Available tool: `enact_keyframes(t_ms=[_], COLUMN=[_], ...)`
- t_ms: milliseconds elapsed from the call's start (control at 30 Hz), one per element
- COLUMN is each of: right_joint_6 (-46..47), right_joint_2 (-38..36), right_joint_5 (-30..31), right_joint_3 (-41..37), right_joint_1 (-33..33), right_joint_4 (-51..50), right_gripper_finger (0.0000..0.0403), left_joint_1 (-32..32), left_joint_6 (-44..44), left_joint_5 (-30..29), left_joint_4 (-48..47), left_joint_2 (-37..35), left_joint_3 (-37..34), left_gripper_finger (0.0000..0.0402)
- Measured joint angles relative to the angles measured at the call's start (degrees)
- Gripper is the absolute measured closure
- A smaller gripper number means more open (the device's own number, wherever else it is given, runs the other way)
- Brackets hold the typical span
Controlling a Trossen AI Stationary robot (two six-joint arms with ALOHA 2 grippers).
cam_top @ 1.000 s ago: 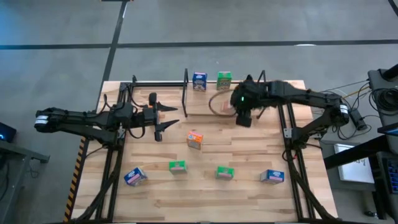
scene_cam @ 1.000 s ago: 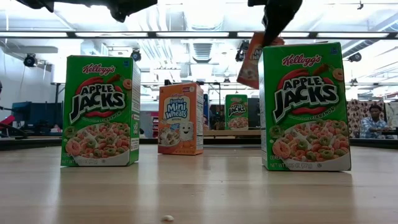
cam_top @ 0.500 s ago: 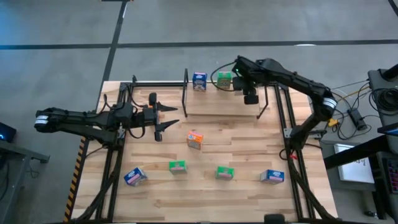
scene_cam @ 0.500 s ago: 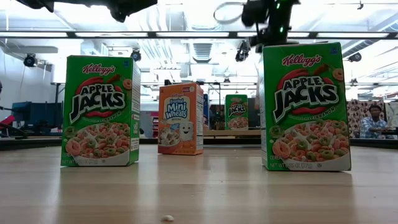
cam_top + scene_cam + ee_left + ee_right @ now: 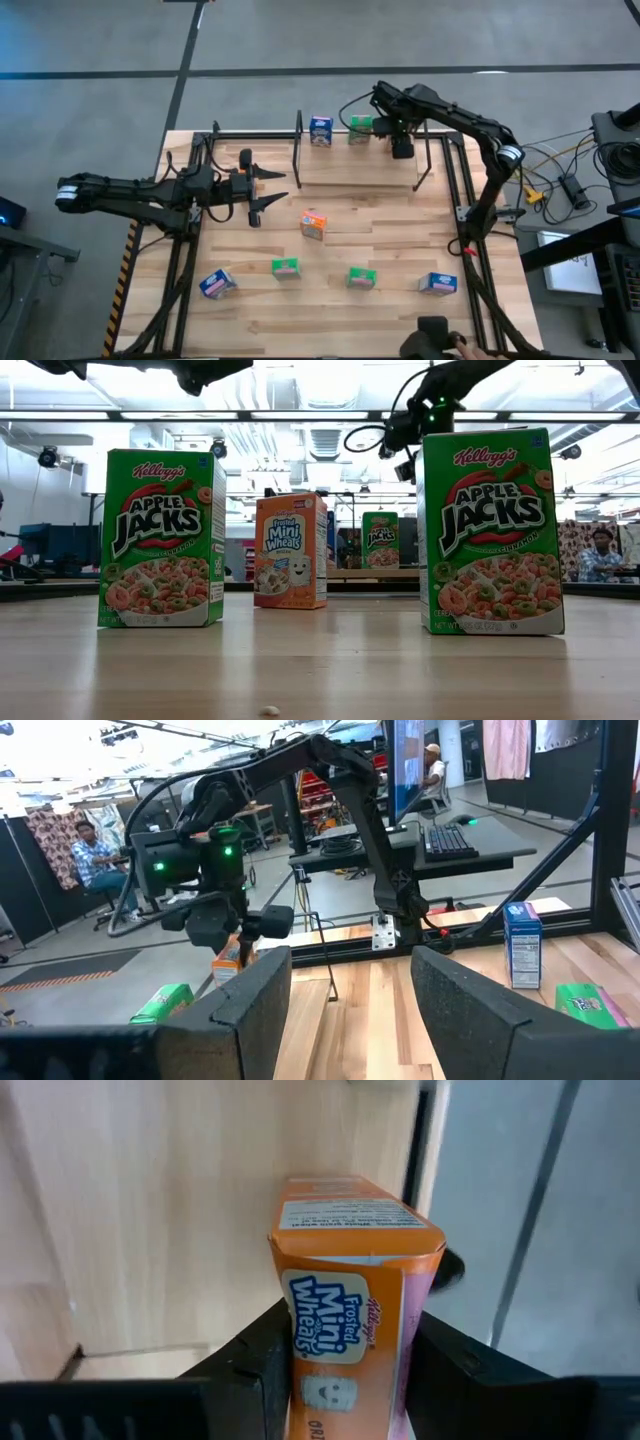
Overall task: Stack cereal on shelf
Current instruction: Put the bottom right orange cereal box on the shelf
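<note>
- We find the right gripper (image 5: 345, 1370) pinching an orange Frosted Mini-Wheats box (image 5: 350, 1315) over the shelf (image 5: 355, 170), upper centre of the high view.
- We judge placement in hand; next, lowering beside the green box (image 5: 360, 127).
- The left gripper (image 5: 268, 187) waits spread, mid-left.

Two matte black jointed arms with looped black cables; green indicator light, apparently at the wrist

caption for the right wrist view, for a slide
Right gripper holds an orange cereal box above the shelf.
</note>
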Motion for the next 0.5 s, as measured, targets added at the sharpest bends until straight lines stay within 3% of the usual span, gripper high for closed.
enact_keyframes(t_ms=[300,500], right_joint_6=[3.96,6.63], right_joint_2=[-0.56,-0.17], right_joint_5=[-1.42,-4.34], right_joint_3=[0.35,0.35], right_joint_1=[-0.24,-0.33], right_joint_4=[0.18,0.25], right_gripper_finger=[0.0263,0.0236], left_joint_1=[0.00,0.02], left_joint_6=[0.15,0.15], left_joint_5=[0.01,0.01], left_joint_4=[0.00,0.00], left_joint_2=[0.00,0.00], left_joint_3=[0.00,0.00], left_gripper_finger=[0.0210,0.0210])
